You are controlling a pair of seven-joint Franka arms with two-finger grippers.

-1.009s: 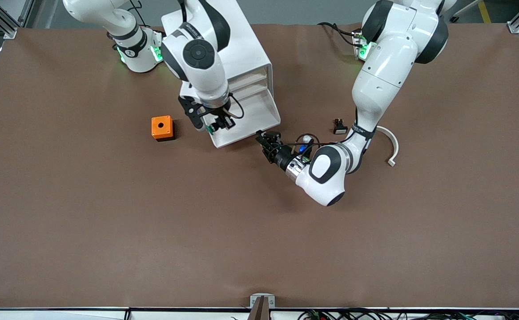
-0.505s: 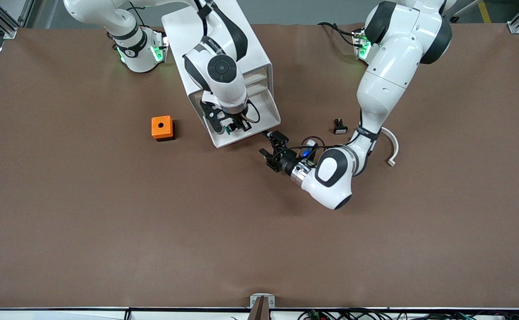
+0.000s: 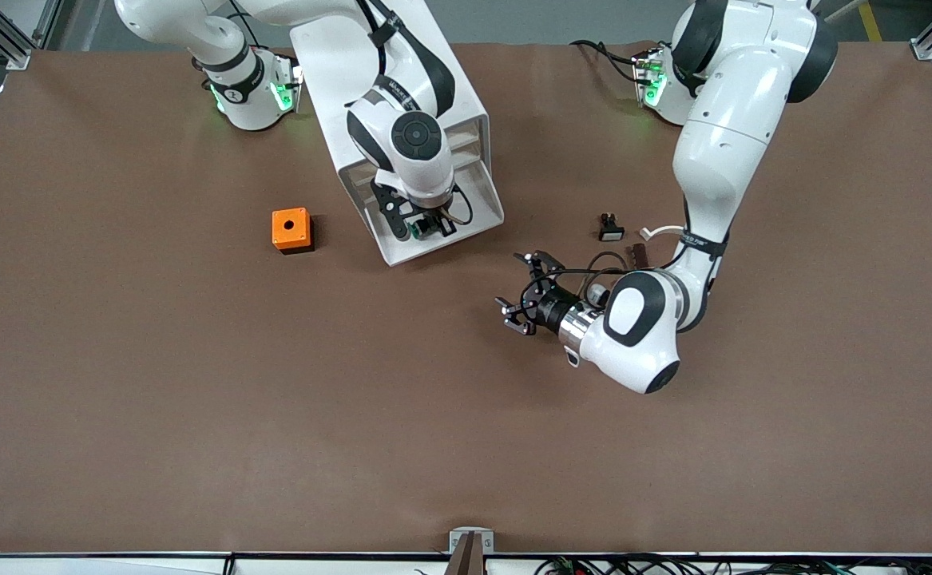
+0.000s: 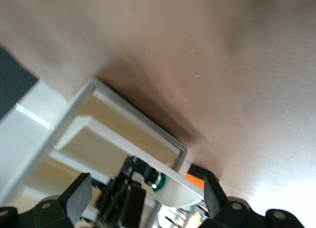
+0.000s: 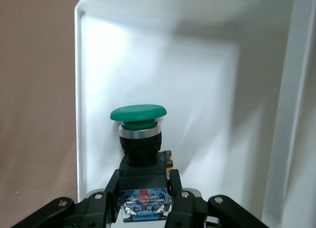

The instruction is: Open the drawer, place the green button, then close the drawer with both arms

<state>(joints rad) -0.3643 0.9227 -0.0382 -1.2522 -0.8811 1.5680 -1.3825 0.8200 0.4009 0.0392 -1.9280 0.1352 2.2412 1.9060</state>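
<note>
Front view: there is small writing on a black band of the right arm (image 3: 402, 84), but it is too tiny to read. The white cabinet (image 3: 402, 96) stands near the right arm's base, and the arm covers much of it. The drawer (image 3: 466, 209) at the bottom is pulled out toward the camera. The right gripper (image 3: 426, 227) hangs over the open drawer and holds the button (image 3: 416, 231) — only a bit of green shows. The left gripper (image 3: 523, 291) is over bare table, nearer the camera than the drawer, with its jaws spread wide and nothing in them. An orange cube (image 3: 291, 229) with a hole sits beside the cabinet, toward the right arm's end of the table. A small black button with a white cap (image 3: 610, 231) lies toward the left arm's end, close to the left arm (image 3: 717, 152). A bit of white curved part (image 3: 657, 232) pokes out from under that arm; the rest is hidden.

Left wrist view: the picture is blurry. The cabinet's pale drawers show, and the two fingertips (image 4: 79, 193) stand far apart. The right gripper and the green cap can be seen farther off, with a speck of orange.

Right wrist view: the fingers (image 5: 111, 186) clamp the button's black body. Its round green cap (image 5: 138, 113) points into the white tray of the drawer (image 5: 197, 65) — the tray's right side is cut off.
</note>
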